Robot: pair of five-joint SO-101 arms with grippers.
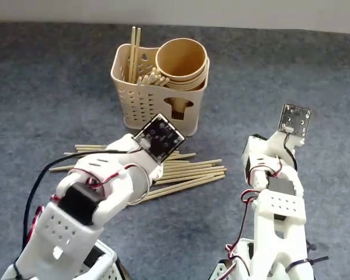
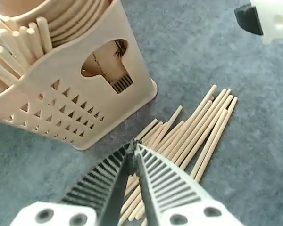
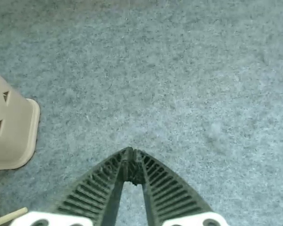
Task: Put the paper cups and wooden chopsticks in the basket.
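Pale wooden chopsticks (image 2: 198,127) lie just beyond the left gripper's (image 2: 133,147) closed, empty fingers (image 2: 160,183) (tan paper cups (image 2: 52,14) sit in the beige slotted basket (image 2: 47,94)); next likely means opening, pinching some.

Grey carpet (image 1: 315,76) covers the tabletop, rough and speckled with a short nap. At twelve o'clock, along its far edge, runs a pale strip (image 1: 221,10), wall or bare surface, hard to tell.

- The basket (image 1: 139,108) stands at the far middle of the carpet (image 1: 291,70).
- In it, paper cups (image 1: 181,58) nest on the right and upright chopsticks (image 1: 133,52) stand on the left.
- Loose chopsticks (image 1: 192,170) lie just in front of the basket.
- The left gripper (image 2: 133,146) hangs over that pile.
- The right gripper (image 3: 130,165) is to the right of the basket, over carpet.
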